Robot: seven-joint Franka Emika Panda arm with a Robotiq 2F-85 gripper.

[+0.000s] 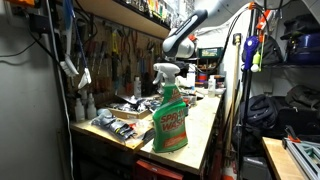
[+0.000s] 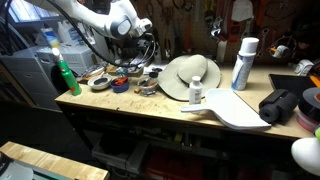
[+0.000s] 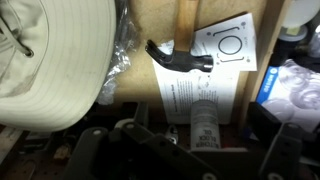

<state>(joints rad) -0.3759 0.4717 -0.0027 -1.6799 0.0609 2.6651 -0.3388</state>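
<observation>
The hand (image 3: 185, 160) hangs above the tabletop (image 2: 110, 100), fingers spread wide with nothing between them. Below it lies a black tool (image 3: 180, 58), partly on a printed paper (image 3: 228, 45) and near a white hat (image 3: 50, 60).

Only the words on the spray bottle can be read with certainty. The green spray bottle (image 1: 170, 118) carries a red and white label with large lettering that reads "SPRAY WASH". In the wrist view, 2 printed papers lie side by side. The instruction sheet (image 3: 190, 95) bears rows of fine print, too small to read, and the diagram sheet (image 3: 228, 45) shows only a drawn circle with corner marks. The small bottle (image 3: 207, 128) on the paper has a label of dark lines, also unreadable.
</observation>
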